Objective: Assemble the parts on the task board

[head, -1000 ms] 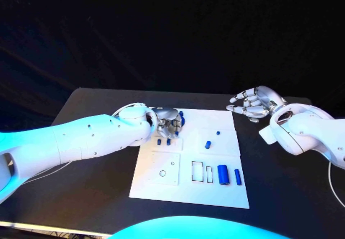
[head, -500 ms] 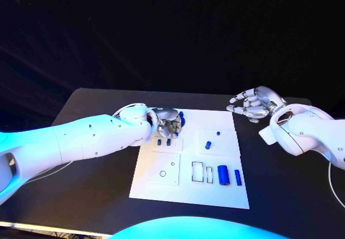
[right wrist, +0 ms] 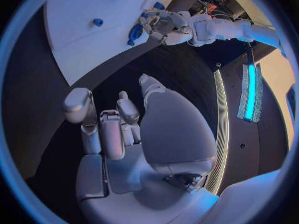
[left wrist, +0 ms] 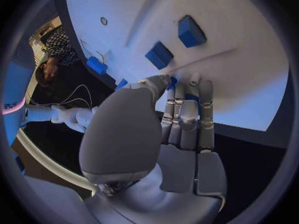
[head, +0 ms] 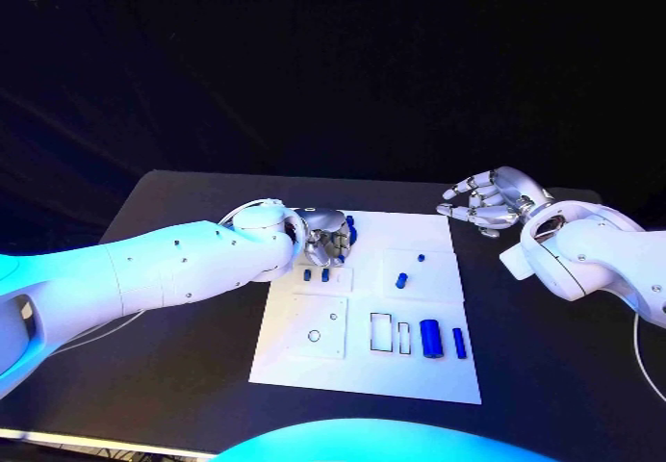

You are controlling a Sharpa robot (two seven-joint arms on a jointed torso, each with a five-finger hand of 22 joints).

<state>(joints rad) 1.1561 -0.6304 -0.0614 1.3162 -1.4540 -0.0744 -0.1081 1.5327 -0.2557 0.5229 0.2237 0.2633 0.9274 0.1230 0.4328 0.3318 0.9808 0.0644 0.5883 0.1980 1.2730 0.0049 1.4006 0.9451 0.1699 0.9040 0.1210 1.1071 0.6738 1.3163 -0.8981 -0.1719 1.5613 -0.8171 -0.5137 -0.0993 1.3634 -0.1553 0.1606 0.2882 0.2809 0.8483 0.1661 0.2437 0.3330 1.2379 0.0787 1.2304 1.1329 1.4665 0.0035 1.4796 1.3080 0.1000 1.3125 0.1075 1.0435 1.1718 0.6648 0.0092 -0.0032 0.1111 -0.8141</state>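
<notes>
L arm is extended across the table's left side, its hand (head: 325,241) lowered at the task board's (head: 417,231) far-left corner, fingers (left wrist: 187,109) laid together and curled down, tips at a blue part (left wrist: 171,81); grip cannot be confirmed. R hand (head: 486,202) is raised near the table's far-right edge, fingers apart, nothing held.

Black table (head: 181,318) beneath the white plate.

No text, label, brand, number or sign can be read in any of the views, save a few dark letters on the robot's body in the left wrist view.
</notes>
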